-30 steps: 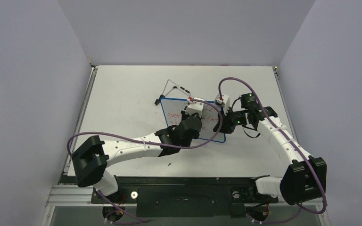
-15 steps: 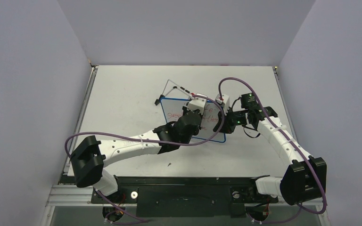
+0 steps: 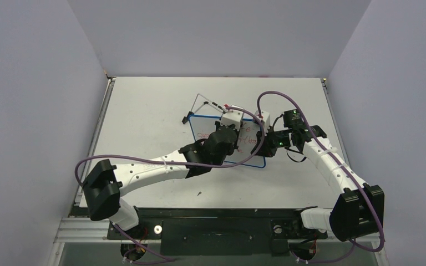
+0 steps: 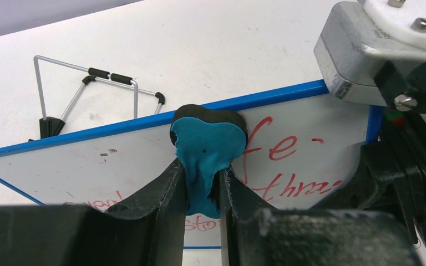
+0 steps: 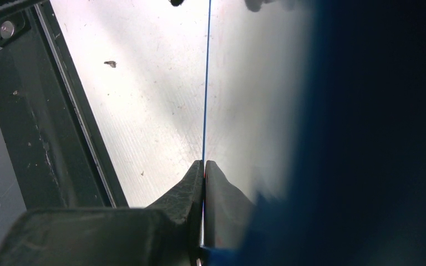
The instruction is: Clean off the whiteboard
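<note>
My left fingers (image 4: 163,191) are clamped on a teal foam eraser block with a black back (image 4: 206,138). Its head rests against the upper rim of the small white whiteboard with a thin blue rim (image 4: 105,163), just left of red handwriting (image 4: 280,152). My right fingers (image 5: 191,185) are closed on that board's thin edge. Beyond the left fingers, the silver wire stand (image 4: 89,75) lies on the white surface (image 4: 211,39).

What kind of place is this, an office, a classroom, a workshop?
Probably a robot test booth in a lab. Plain walls box in a white table on three sides, a left arm and a right arm are bolted to a metal rail at its near edge, with a small whiteboard to work on.
</note>
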### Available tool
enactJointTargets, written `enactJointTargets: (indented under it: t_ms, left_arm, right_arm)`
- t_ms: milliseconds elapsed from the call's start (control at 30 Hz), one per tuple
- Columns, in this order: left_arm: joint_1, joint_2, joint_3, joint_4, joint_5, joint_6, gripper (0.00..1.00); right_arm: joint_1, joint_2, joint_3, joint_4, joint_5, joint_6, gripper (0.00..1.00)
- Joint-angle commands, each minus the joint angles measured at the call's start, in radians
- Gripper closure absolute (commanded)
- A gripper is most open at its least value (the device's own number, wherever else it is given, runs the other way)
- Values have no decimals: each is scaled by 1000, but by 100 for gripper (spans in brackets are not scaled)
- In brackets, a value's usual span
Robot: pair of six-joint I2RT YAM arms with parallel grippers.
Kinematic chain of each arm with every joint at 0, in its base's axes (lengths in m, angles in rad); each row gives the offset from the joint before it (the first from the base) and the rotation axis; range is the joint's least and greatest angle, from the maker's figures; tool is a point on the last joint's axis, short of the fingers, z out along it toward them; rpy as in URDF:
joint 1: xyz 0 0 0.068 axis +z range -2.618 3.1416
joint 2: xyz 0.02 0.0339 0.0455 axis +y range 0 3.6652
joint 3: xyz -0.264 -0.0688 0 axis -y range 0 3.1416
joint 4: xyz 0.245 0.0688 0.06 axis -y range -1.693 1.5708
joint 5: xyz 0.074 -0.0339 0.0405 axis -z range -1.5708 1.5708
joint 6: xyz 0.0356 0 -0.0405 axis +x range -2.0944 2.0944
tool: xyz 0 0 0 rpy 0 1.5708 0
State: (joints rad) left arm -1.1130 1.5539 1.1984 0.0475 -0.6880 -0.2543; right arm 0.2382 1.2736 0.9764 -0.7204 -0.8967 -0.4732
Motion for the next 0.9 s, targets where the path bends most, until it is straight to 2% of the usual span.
enactJointTargets:
  t_ms: [0, 300, 400, 567, 700, 867]
  left_arm:
    - [67, -15, -8, 60, -30, -53, 100]
    - [131, -70, -98, 73, -7, -101, 100]
    - [135, -84, -130, 99, 39, -92, 100]
    - [80, -89, -190, 214, 156, -62, 100]
    - [19, -52, -205, 263, 155, -41, 100]
    - [6, -49, -259, 311, 136, -74, 100]
  right_arm:
    - [37, -4, 16, -97, -55, -77, 100]
    - [36, -4, 16, -100, -57, -80, 100]
    - [36, -4, 17, -102, -58, -82, 100]
    - [38, -3, 18, -102, -59, -84, 100]
    - [37, -3, 16, -104, -59, -85, 100]
    - [38, -3, 16, -105, -59, -86, 100]
